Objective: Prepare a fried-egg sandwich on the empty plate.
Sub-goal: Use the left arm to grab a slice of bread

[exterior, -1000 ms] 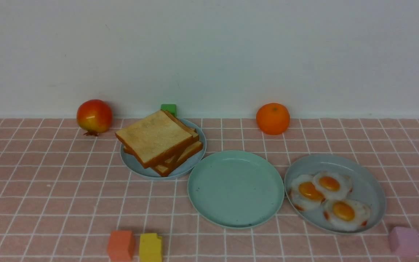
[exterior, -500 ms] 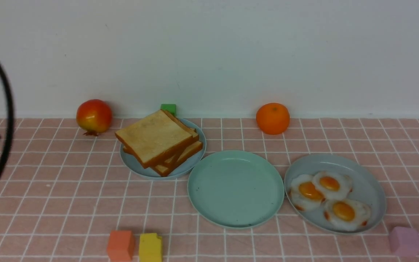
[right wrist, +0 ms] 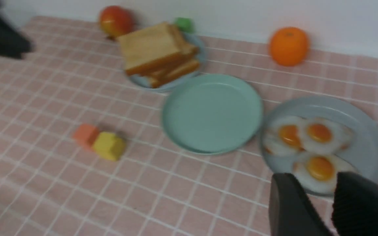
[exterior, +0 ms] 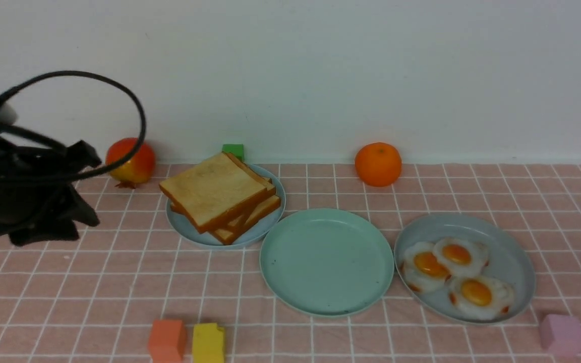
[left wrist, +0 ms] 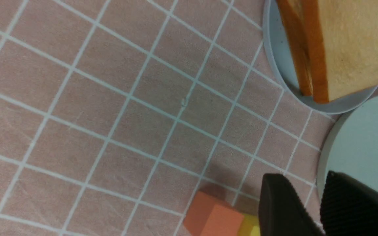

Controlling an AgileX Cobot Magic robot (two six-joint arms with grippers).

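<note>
Nearest the robot, an orange block [exterior: 168, 340] and a yellow block [exterior: 208, 343] stand touching on the bench [exterior: 68, 282]. A lilac block [exterior: 561, 334] sits well apart at the near right.

Behind them, in the middle, lies the mint-green plate [exterior: 327, 262]. It is round and shallow with a low rim, and nothing is on it. Just to its right is a grey-blue plate [exterior: 510, 247] carrying three fried eggs [exterior: 459, 253], ragged white discs with orange yolks that overlap one another. To the left and a little farther back, a pale-blue plate [exterior: 189, 229] holds the toast slices [exterior: 217, 194]. They are square and golden-brown with darker crusts, stacked askew; I cannot count them for sure. The three plates nearly touch at their rims, and no sandwich is assembled yet.

The left gripper [left wrist: 310, 190] hangs above the cloth on the left side, near the toast plate. Its ribbed fingers [left wrist: 349, 203] stand narrowly parted with nothing between them. In the front view its arm is a blurred black mass under a cable loop. The right gripper [right wrist: 313, 180] shows only in its own wrist view, over the near edge of the egg plate. It too is slightly parted and empty.

Farthest back, along the wall, are a red-and-yellow fruit [exterior: 131, 161], a green block [exterior: 233, 150] behind the toast, and an orange [exterior: 378, 164].

A pink cloth with a white grid covers the bench. It ends at a plain, pale wall [exterior: 290, 75].
</note>
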